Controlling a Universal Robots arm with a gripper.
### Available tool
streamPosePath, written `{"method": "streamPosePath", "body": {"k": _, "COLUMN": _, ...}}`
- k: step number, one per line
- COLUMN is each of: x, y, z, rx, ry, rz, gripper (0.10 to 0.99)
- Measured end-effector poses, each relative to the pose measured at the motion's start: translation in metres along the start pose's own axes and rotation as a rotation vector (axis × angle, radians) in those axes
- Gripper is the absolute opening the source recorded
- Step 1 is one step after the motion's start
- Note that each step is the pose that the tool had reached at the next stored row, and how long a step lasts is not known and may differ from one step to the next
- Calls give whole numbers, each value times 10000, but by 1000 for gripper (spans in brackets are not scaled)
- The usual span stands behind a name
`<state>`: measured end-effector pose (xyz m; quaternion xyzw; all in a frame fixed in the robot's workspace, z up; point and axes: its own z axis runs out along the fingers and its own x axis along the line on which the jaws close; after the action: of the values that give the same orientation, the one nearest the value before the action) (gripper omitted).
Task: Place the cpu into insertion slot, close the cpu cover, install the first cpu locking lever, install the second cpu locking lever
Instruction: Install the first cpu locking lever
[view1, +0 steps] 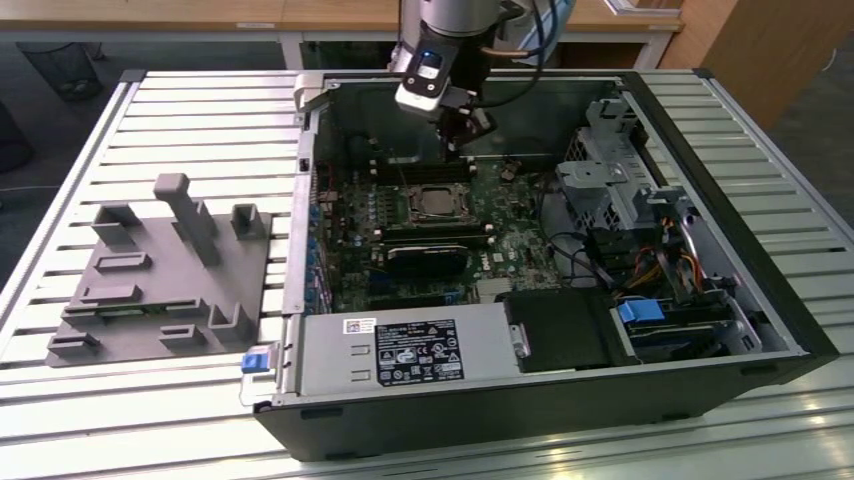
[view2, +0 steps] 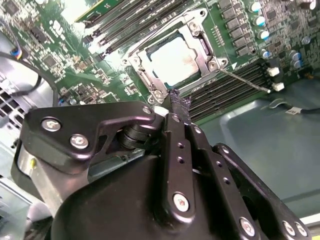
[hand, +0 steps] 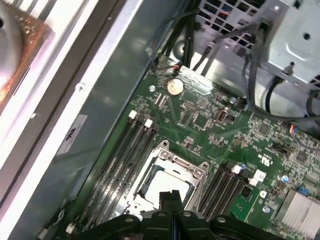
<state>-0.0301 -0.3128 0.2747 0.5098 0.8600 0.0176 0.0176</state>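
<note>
jaws pressed together, holding nothing, arm reaching down into the case (view1: 534, 415), close beside the closed cpu cover (view2: 202, 45).

You have a matt black gripper (view2: 179, 104) over a green circuit board (hand: 210, 125) speckled with small silver and black parts. Just past its tips, the flat square cpu (view2: 172, 60) shows a pale silvery-grey top, framed by the shiny silver metal cpu cover (view2: 199, 50). Long black memory slots (view2: 235, 80) with white end clips lie beside it. Well away from the gripper, a plain grey moulded block (view1: 160, 270) sits on the pale, ribbed metal desk (view1: 200, 100).
</note>
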Motion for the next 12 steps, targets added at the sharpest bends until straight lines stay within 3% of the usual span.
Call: {"method": "streamPosePath", "body": {"k": 12, "x": 0, "y": 0, "z": 3, "rx": -24, "ry": 89, "rz": -1831, "gripper": 106}}
